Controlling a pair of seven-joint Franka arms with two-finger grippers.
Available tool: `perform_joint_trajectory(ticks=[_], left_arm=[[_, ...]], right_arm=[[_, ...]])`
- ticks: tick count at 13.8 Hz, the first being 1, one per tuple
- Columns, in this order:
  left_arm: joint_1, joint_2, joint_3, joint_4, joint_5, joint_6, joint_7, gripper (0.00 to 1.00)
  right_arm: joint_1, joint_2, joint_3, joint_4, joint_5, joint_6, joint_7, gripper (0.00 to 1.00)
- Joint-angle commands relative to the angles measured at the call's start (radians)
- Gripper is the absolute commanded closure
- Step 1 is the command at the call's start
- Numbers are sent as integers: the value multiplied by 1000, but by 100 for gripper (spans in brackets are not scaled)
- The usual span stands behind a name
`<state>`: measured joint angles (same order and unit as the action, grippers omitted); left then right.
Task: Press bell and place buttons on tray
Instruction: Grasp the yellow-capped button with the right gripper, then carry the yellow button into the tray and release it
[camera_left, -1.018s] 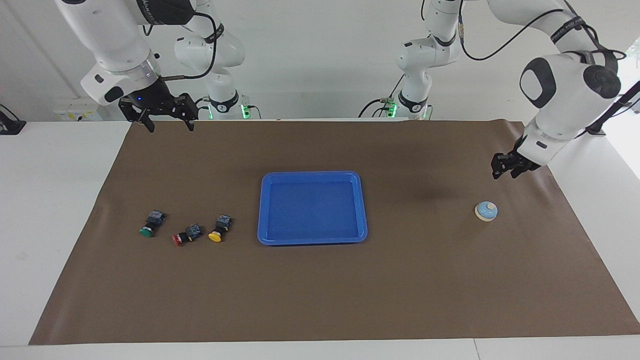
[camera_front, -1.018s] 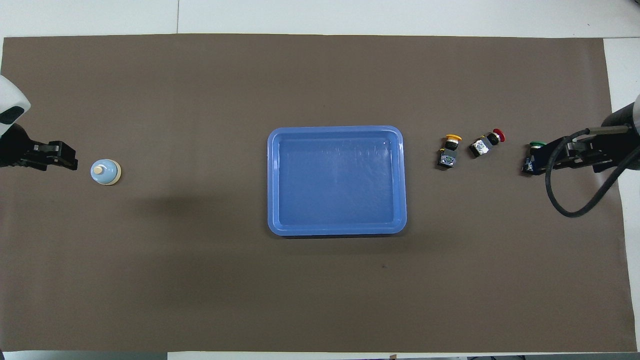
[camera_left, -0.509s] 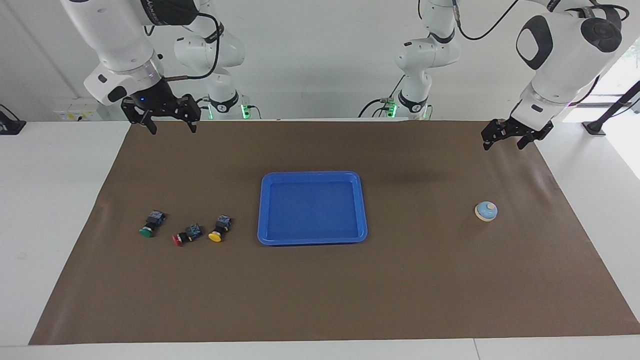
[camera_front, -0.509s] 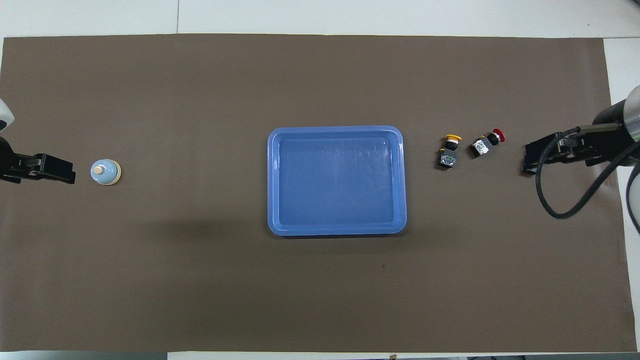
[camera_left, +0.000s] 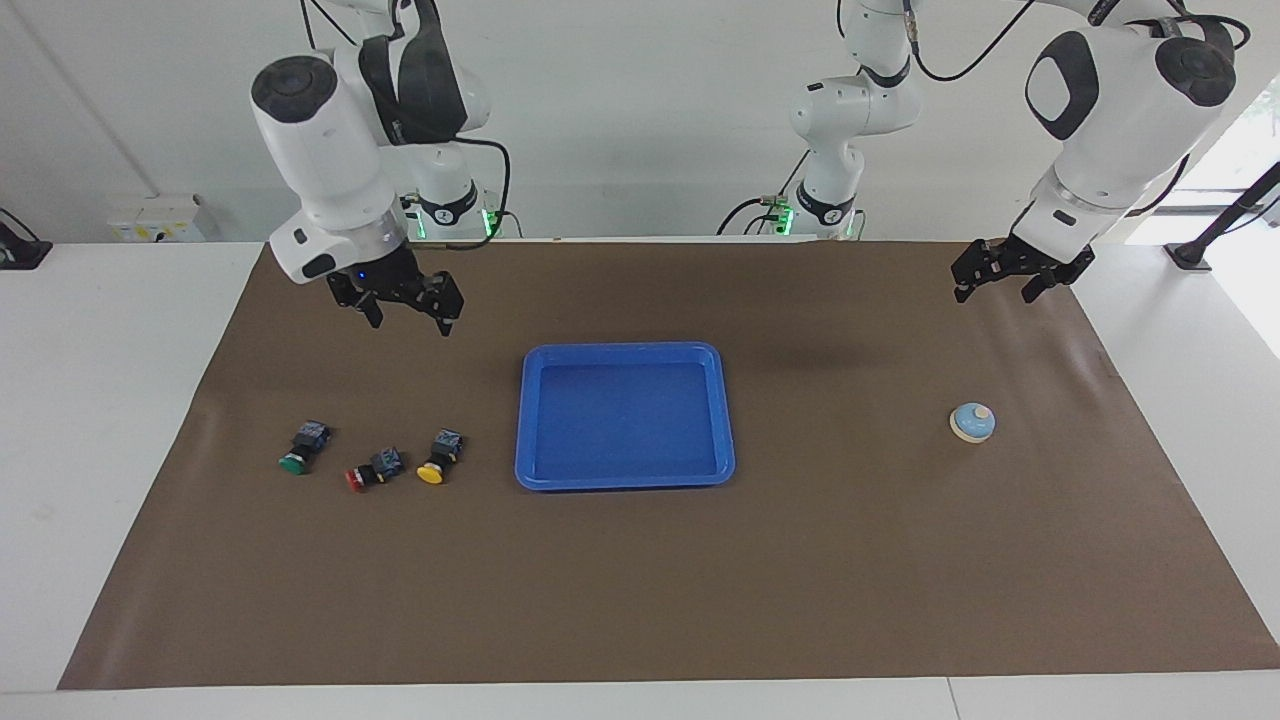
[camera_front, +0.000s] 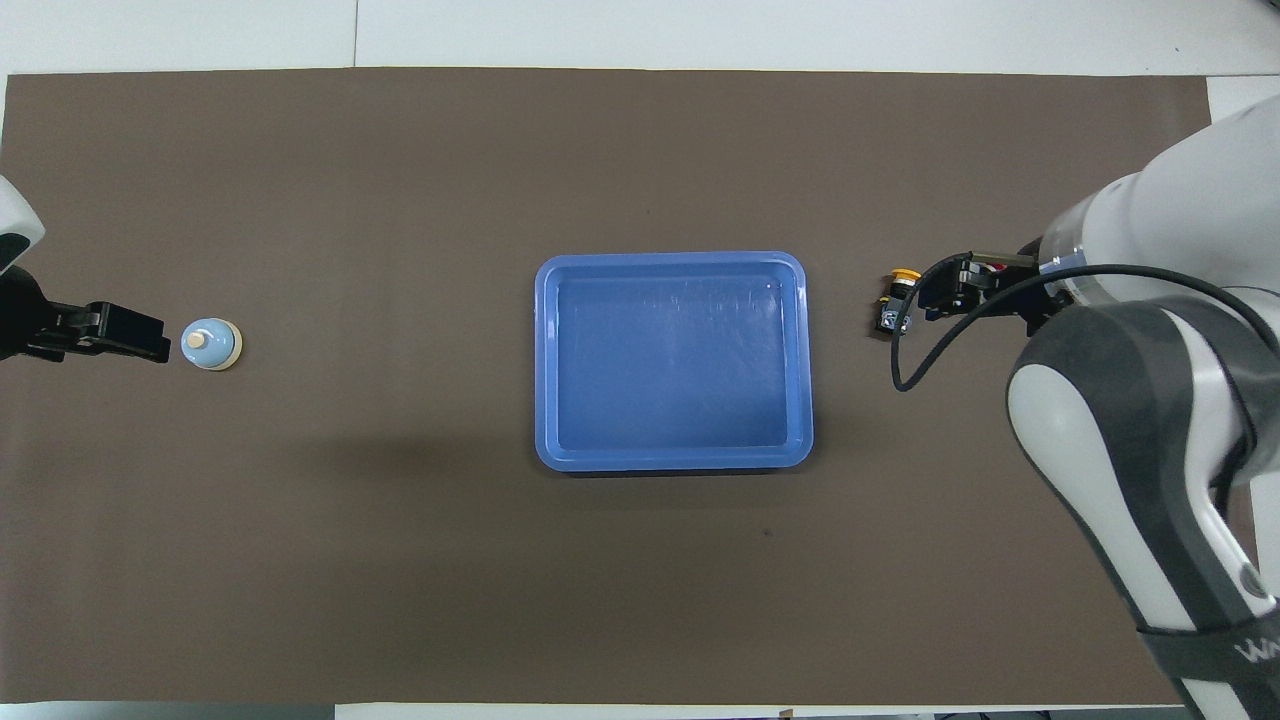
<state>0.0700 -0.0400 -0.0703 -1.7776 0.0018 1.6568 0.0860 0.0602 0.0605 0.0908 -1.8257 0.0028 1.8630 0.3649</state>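
The light-blue bell (camera_left: 972, 422) (camera_front: 211, 343) stands on the brown mat toward the left arm's end. My left gripper (camera_left: 995, 292) (camera_front: 150, 335) hangs open in the air above the mat beside the bell, holding nothing. The blue tray (camera_left: 625, 350) (camera_front: 670, 258) lies mid-mat with nothing in it. Green (camera_left: 300, 450), red (camera_left: 370, 470) and yellow (camera_left: 438, 458) buttons lie in a row toward the right arm's end. My right gripper (camera_left: 408, 318) (camera_front: 935, 295) is open, raised well above them. From overhead only the yellow button (camera_front: 898, 300) shows; the arm covers the other two.
A brown mat (camera_left: 640, 600) covers most of the white table. The right arm's bulky forearm (camera_front: 1150, 420) reaches over the mat at its own end. Bare mat surrounds the tray on every side.
The right arm has swung from the mat's corner by its base toward the buttons and dropped lower. The left gripper has risen away from the bell and opened.
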Motion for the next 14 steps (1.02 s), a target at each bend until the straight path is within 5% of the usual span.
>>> perform_joint_trajectory(ticks=[1, 6, 12, 14], left_arm=[[-12, 0, 17, -5, -14, 6, -3, 0], [-9, -17, 17, 0, -14, 8, -6, 0], [-16, -18, 15, 0, -14, 9, -6, 0], [-6, -18, 15, 0, -14, 9, -6, 0]], right_arm=[[-6, 82, 1, -81, -33, 189, 46, 0], [13, 229, 0, -126, -87, 405, 127, 0], [7, 297, -2, -116, -133, 464, 150, 0], [-2, 303, 0, -112, -133, 467, 158, 11]])
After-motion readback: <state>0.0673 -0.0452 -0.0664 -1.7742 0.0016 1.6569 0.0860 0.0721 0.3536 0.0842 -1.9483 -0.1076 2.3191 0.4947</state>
